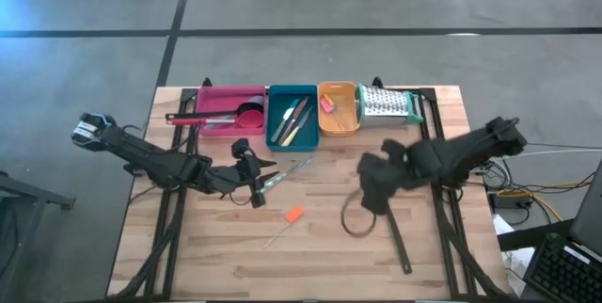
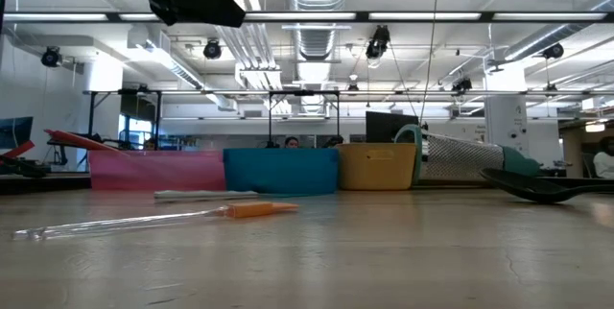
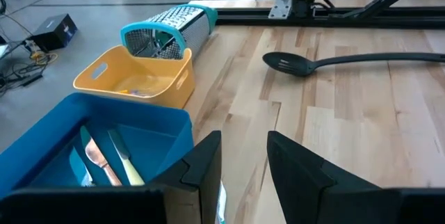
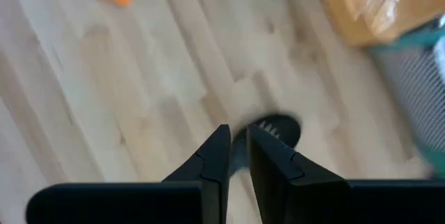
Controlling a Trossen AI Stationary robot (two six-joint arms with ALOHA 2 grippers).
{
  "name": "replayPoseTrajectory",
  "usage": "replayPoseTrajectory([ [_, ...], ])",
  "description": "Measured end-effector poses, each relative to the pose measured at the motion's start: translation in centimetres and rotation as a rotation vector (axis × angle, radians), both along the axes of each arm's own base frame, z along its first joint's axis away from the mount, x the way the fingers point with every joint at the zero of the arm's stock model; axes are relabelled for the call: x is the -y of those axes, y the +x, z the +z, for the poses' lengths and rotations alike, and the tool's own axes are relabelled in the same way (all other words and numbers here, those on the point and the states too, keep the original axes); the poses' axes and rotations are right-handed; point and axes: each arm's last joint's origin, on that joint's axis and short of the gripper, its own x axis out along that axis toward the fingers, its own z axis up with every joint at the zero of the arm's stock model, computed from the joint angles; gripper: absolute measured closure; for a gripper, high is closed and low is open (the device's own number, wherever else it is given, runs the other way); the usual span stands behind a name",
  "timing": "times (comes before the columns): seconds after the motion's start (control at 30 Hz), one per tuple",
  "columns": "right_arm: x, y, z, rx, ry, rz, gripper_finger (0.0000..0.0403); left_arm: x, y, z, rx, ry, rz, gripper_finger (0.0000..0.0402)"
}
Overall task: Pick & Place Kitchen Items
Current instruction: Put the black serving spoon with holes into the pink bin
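A black slotted turner lies on the table at the right, its head toward the middle; the low view also shows it flat on the wood. My right gripper hangs above the head with its fingers nearly together, holding nothing. My left gripper is open and raised over the near end of a thin clear utensil, which lies flat. A thin clear stick with an orange end lies on the table near the middle.
A pink tray with a red spoon and a black ladle, a teal tray with knives, an orange tray and a metal grater stand in a row along the far edge. Bare wood lies toward the near edge.
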Motion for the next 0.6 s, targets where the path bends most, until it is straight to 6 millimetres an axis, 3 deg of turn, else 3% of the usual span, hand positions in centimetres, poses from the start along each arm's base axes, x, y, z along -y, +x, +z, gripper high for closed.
replayPoseTrajectory([
  [0.27, -3.7, -3.3, -7.1, -0.133, -0.04, -0.241, 0.0352, 0.0, 0.0, -0.1, -0.004, -0.013, 0.006, 0.028],
  [0.4, -4.0, -4.8, -10.1, -0.21, -0.069, -0.334, 0.0335, 0.0, 0.0, -0.1, 0.001, -0.023, 0.01, 0.028],
  [0.6, -3.6, -5.6, -13.0, -0.26, -0.054, -0.372, 0.0295, 0.0, 0.0, -0.1, 0.006, -0.038, 0.016, 0.028],
])
